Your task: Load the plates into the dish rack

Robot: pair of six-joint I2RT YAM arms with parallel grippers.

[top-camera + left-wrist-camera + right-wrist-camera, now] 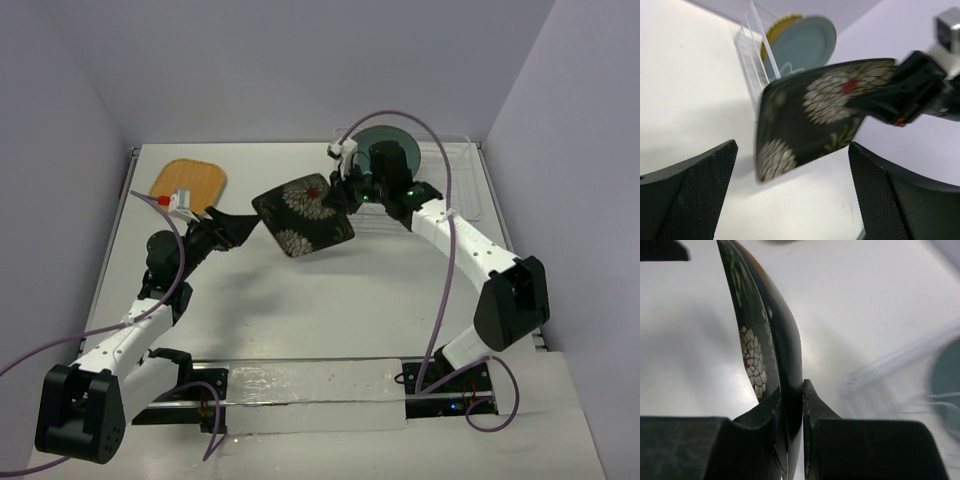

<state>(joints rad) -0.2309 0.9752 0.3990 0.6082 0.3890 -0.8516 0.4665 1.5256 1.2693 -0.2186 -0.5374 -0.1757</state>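
Black floral plate (302, 215) hangs clear of the table (300, 320) in the top view. It is pinched at one edge by the right gripper (340, 192). The left gripper (245, 225) stands spread just off the opposite edge. The orange plate (188, 185) lies flat beyond the left gripper. The dish rack (465, 195) sits just behind the right gripper, with the teal plate (388, 150) upright in it.

Left wrist view: both fingers (690, 195) are wide apart, the floral plate ahead of their tips, untouched. Past it the rack's wires hold the teal plate and, behind that, the yellow plate (777, 25).

Right wrist view: the two pads (812, 407) clamp the floral plate's rim, the plate seen edge-on. The rack is a blur to their right.
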